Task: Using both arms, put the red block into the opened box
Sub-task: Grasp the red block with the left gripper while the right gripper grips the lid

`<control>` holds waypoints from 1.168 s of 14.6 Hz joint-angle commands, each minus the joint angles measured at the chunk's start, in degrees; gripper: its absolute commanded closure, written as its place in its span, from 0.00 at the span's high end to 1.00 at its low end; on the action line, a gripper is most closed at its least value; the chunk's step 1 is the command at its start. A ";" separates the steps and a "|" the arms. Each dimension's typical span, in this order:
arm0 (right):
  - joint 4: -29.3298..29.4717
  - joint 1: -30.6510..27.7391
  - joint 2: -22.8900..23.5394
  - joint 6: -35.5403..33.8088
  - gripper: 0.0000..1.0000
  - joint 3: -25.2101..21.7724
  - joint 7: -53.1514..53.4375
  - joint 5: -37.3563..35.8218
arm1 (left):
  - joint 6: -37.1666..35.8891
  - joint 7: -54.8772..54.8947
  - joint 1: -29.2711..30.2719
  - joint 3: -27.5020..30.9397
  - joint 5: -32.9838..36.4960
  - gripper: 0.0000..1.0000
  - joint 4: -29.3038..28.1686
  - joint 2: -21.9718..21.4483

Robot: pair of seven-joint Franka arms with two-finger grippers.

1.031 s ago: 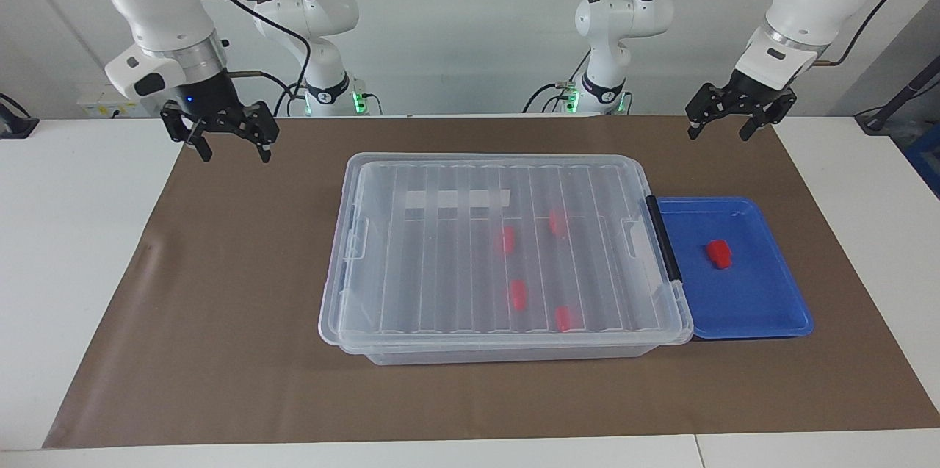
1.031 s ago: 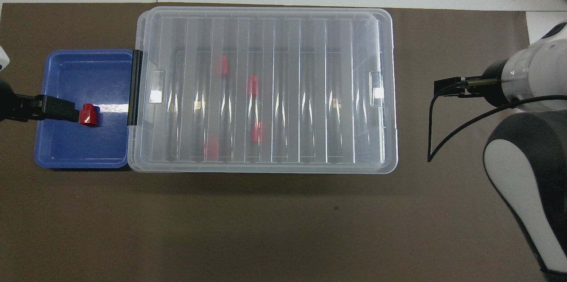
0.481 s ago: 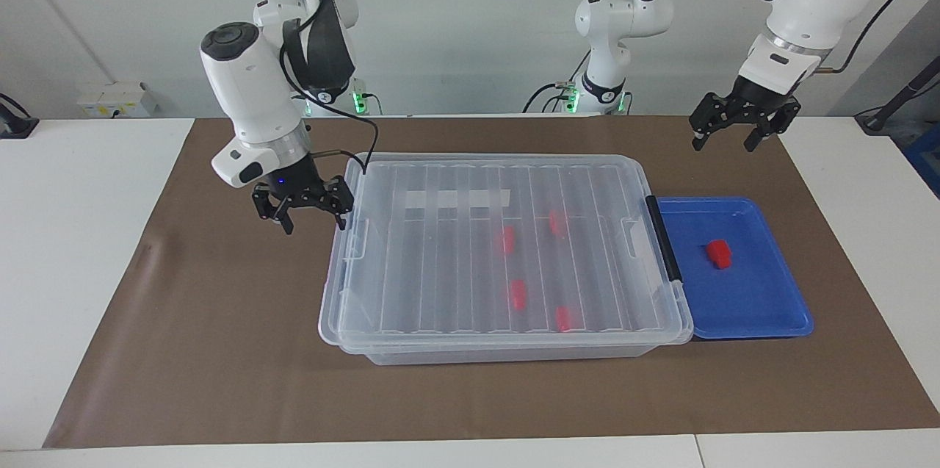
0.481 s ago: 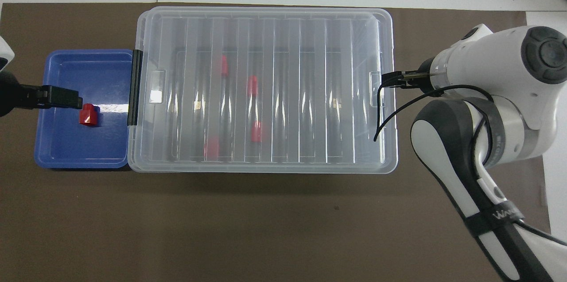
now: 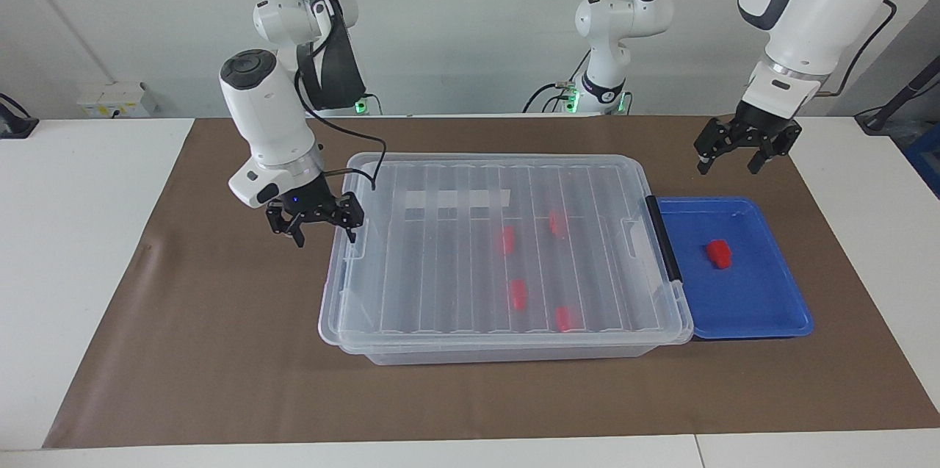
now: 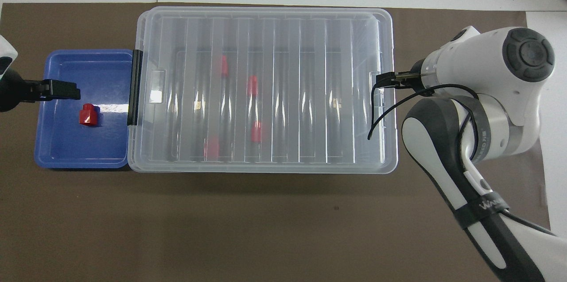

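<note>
A small red block [image 5: 719, 253] [image 6: 88, 115] lies alone in the blue tray [image 5: 749, 299] [image 6: 71, 144]. The clear box [image 5: 514, 355] [image 6: 266, 169] stands beside the tray with its ribbed lid [image 5: 440, 270] lying flat on it. Several more red blocks [image 5: 518, 294] show through the lid. My right gripper [image 5: 314, 222] is open, low at the box's end toward the right arm's end, close to the lid's rim; whether it touches I cannot tell. My left gripper [image 5: 747, 152] hangs open and empty over the tray.
A brown mat [image 5: 220, 350] covers the table under the box and tray. The box's black end handle [image 5: 663, 236] abuts the tray. In the overhead view the right arm's gripper shows beyond its wrist.
The right arm swung in from high over the mat's corner and came down to the box's end. The left gripper sank a little toward the tray. Box, lid and blocks stayed put.
</note>
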 commanded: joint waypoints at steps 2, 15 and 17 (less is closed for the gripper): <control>0.12 -1.69 0.17 0.53 1.00 0.11 0.07 -0.35 | 3.39 0.28 0.84 -0.15 1.06 1.00 -1.06 1.48; 0.65 -6.26 -0.44 -2.36 1.00 -0.15 -0.01 -2.90 | 21.58 4.32 6.20 -0.15 2.99 1.00 -7.39 12.46; 0.83 -6.96 -0.62 -3.15 1.00 -0.24 -0.02 -3.51 | 24.21 3.89 6.20 -0.15 2.90 1.00 -8.70 14.39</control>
